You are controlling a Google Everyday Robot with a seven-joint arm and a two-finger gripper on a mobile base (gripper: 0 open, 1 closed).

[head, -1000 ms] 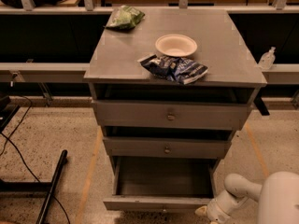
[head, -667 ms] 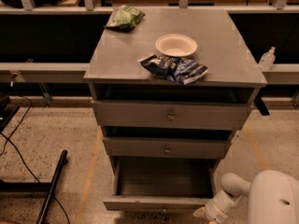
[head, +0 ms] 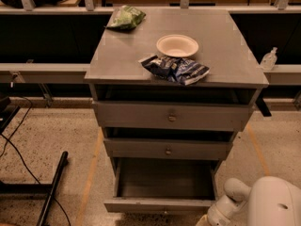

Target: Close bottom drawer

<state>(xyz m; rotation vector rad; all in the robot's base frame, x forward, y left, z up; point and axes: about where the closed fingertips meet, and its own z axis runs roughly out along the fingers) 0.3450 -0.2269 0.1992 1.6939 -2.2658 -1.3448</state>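
At the bottom centre of the frame, the bottom drawer stood pulled well out of the grey cabinet.
- Its plain grey inside was exposed and held nothing visible.
- Its low front panel sat close to the lower edge of the frame.

Drawers above:
- The middle drawer showed a small knob at centre, with a dark gap above its front.
- The top drawer also had a central knob and a dark gap beneath the cabinet top.
- Both fronts sat well back from the front of the lowest one.

Robot:
- The white arm filled the lower right corner of the frame.
- Its wrist angled down and to the left, toward the right end of the open drawer's front panel.
- The gripper lay at the very bottom edge, just right of that panel, and was mostly cut off.
- I could not tell whether it was released or clenched, nor whether it touched the drawer.

On the cabinet top:
- A white bowl stood upright near the middle.
- A blue snack bag lay just in front of it, near the front edge.
- A green bag lay at the upper-left corner.

Surroundings:
- A clear bottle stood on the rail at the right.
- Black cables and a black bar lay on the speckled floor at the left.
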